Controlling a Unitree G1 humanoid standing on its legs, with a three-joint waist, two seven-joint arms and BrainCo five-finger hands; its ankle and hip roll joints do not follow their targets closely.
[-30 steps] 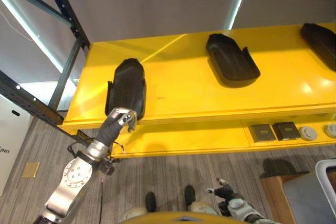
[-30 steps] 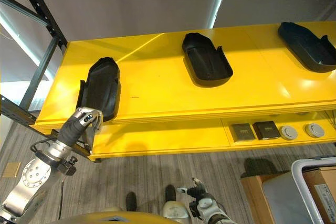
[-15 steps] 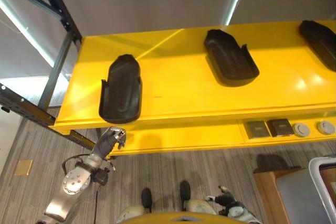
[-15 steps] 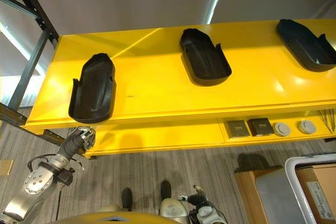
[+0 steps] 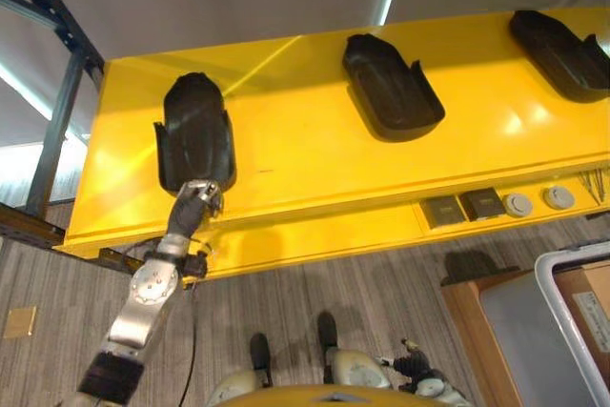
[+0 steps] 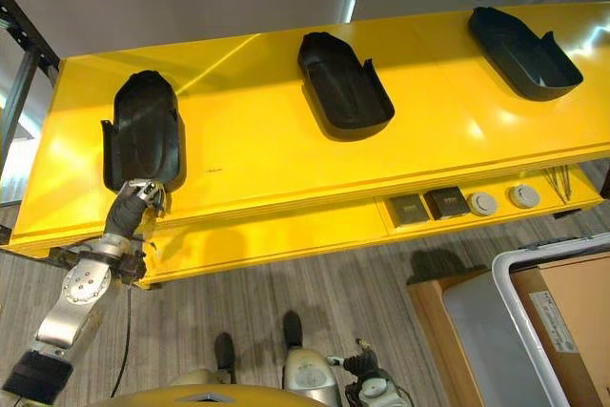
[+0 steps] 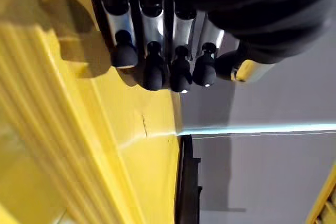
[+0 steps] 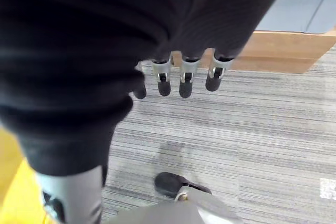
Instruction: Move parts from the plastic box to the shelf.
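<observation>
**Left hand at the near end of the leftmost part**

Fingers (image 7: pixel 152 51) of the left hand (image 5: pixel 195 202) lay curled closed and side by side, dark tips forward, pinching nothing; rested at the front lip of the yellow shelf (image 5: pixel 315 154), just at the near end of the leftmost black part (image 5: pixel 193 132); could not tell whether tips actually touched that part or merely hung beside it.

Lay with its long axis running from shelf front to shelf back, so directly ahead of the fingers and in line with them; judged that any further nudge would push along that axis, deeper onto the shelf. Sat fully on the shelf top already, rounded end farthest from the robot.

Middle part (image 5: pixel 389 86) and right part (image 6: pixel 522 37) lay well apart along the same shelf, each angled a little.

Right hand (image 8: pixel 184 74) hung low over the grey floor, fingers loosely straight, empty; far from the shelf, so left hand plainly nearer.

Plastic box (image 6: pixel 529 307) stood at lower right, beside the right arm; judged the next fetch would start there.
</observation>
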